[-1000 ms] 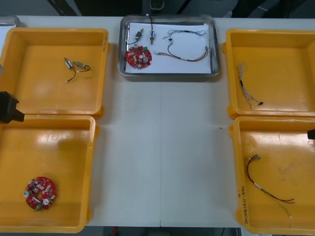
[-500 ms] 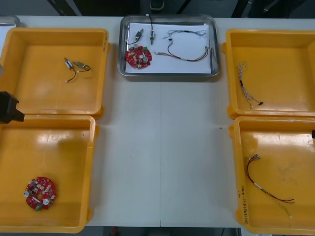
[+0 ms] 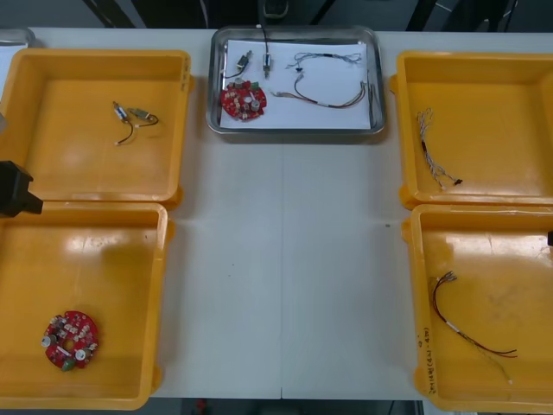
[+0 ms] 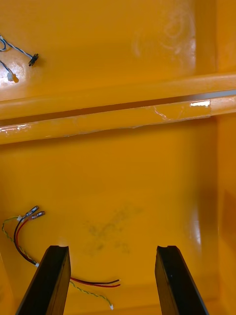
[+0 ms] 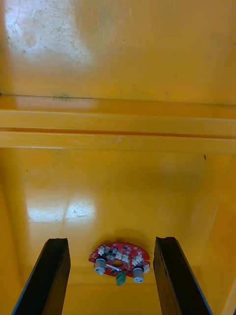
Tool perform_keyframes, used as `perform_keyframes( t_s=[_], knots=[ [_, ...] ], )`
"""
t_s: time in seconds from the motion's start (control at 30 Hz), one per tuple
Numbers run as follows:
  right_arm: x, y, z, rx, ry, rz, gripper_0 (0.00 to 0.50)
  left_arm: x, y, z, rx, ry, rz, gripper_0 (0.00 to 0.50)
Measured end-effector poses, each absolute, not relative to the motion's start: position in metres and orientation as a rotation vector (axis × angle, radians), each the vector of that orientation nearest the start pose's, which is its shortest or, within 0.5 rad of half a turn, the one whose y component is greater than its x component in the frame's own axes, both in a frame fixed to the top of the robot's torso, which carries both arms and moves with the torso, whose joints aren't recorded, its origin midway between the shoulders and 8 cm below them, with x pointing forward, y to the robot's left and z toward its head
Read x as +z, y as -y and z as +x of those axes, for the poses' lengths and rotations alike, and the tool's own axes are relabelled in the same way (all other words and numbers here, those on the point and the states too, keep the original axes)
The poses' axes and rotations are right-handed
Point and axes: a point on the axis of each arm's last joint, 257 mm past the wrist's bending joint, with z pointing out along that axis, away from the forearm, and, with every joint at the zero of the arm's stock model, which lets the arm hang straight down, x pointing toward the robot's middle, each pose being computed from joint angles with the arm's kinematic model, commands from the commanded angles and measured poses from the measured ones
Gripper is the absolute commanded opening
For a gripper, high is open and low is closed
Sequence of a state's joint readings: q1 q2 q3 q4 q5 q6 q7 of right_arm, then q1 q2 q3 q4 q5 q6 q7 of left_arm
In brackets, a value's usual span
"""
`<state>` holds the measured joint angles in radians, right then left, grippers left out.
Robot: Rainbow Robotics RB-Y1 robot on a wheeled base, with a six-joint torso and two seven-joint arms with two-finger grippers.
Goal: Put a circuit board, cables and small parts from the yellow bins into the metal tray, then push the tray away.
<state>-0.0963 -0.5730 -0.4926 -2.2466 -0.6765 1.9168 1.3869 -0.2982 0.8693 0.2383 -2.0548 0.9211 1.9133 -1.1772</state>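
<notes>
Grippers first, nearest the robot. The left gripper (image 5: 111,243) hangs above the near left bin (image 3: 26,259). Its two black fingers (image 5: 49,275) stand well apart with nothing between them, so it's open and empty. Just beyond the fingertips, flat on the bin floor, lies the near circuit board (image 5: 119,256), round and red, untouched. In the front view it sits in that bin's near middle part. A black piece of the left arm (image 3: 13,190) pokes in at the left edge, where the two left bins meet.

Across the table (image 3: 285,259), the right gripper (image 4: 112,248) is the same: fingers spread wide, holding nothing, over the near right bin (image 3: 518,251). The red cable (image 4: 18,236) lies on that bin's floor, partly hidden behind one finger.

Farther out, the far left bin (image 3: 52,78) holds small metal parts (image 3: 131,114) with a dark wire. The far right bin (image 3: 501,86) holds the twisted blue and white cable (image 3: 432,147), near its inner wall.

At the far edge, between the two far bins and touching neither, sits the metal tray (image 3: 295,136), white inside and already loaded. The tray circuit board (image 3: 243,99) is at its near left, with the tray parts (image 3: 255,60) just beyond it. To the right are the pale cable (image 3: 327,57) and, nearer, the reddish tray cable (image 3: 324,97). Both grippers are well apart from the tray.
</notes>
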Motion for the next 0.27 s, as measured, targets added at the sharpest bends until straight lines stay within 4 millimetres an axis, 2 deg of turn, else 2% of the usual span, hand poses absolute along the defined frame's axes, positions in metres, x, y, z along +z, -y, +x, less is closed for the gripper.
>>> perform_keyframes(
  t_s=[0.27],
  knots=[
    [-0.1708,0.4008,0.3663,-0.01,-2.571,0.21,0.5,-0.1455,-0.3739,0.3971,-0.02,-2.712,-0.096,0.5]
  ],
)
